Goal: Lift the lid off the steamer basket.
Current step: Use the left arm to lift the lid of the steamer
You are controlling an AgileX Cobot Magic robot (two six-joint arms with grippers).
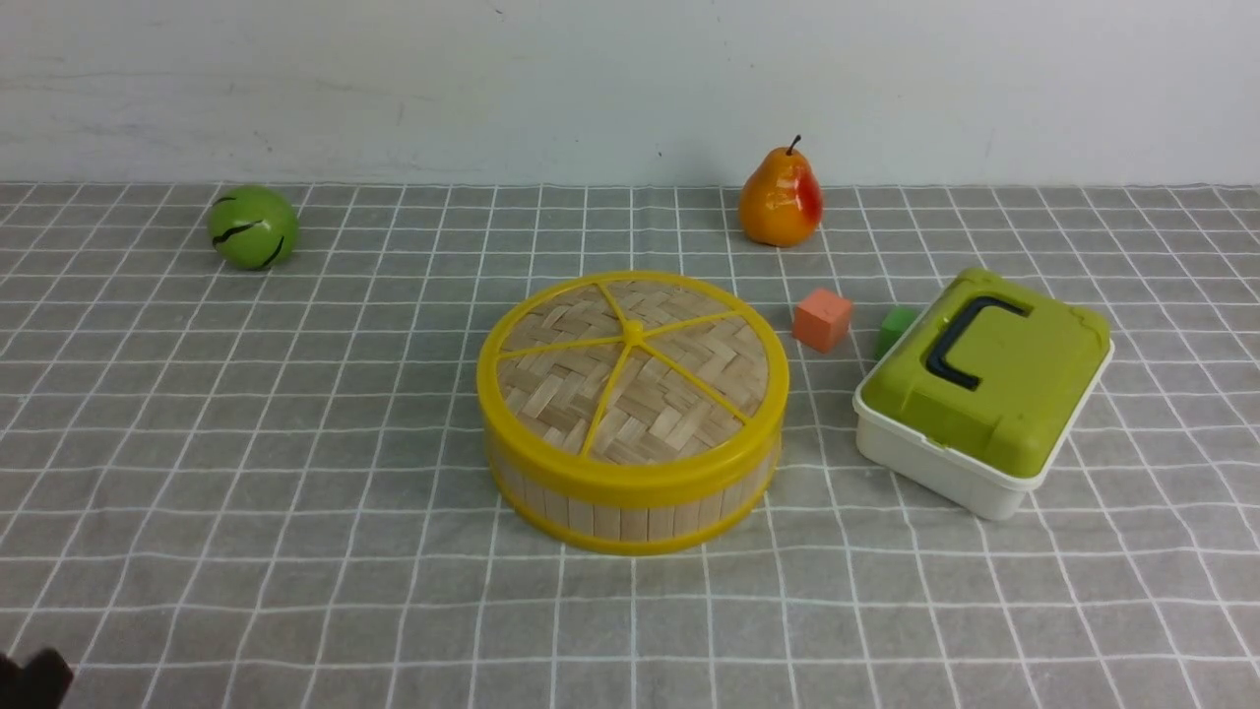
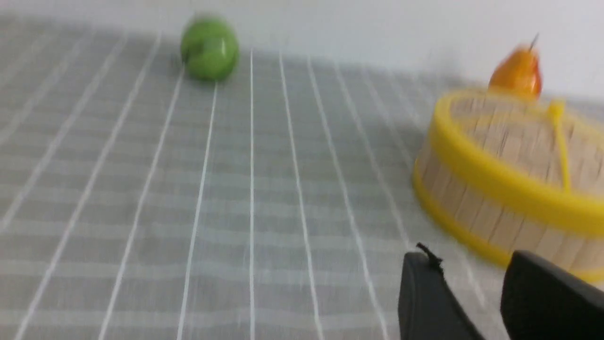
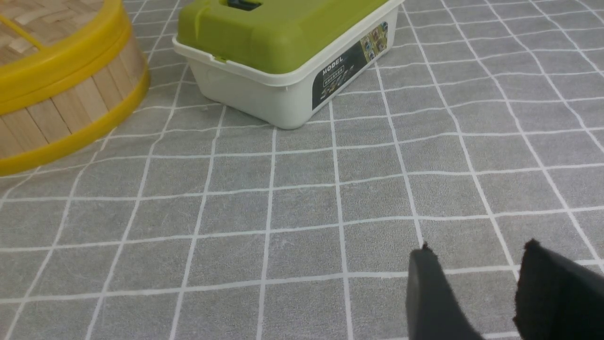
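Observation:
The steamer basket (image 1: 630, 507) stands mid-table, round with pale slat walls and yellow rims. The lid (image 1: 630, 369), woven bamboo with a yellow rim, spokes and centre knob, sits closed on it. In the left wrist view the basket (image 2: 476, 208) and lid (image 2: 509, 137) are blurred. My left gripper (image 2: 472, 264) is open and empty, short of the basket's near left side; a dark bit of it shows in the front view (image 1: 34, 679). My right gripper (image 3: 476, 250) is open and empty over bare cloth, apart from the basket (image 3: 61, 113) and lid (image 3: 56, 52).
A white box with a green lid (image 1: 984, 394) stands right of the basket, also in the right wrist view (image 3: 283, 52). An orange cube (image 1: 822, 319) and a green cube (image 1: 896, 328) lie behind. A pear (image 1: 781, 200) and a green ball (image 1: 252, 227) sit near the wall.

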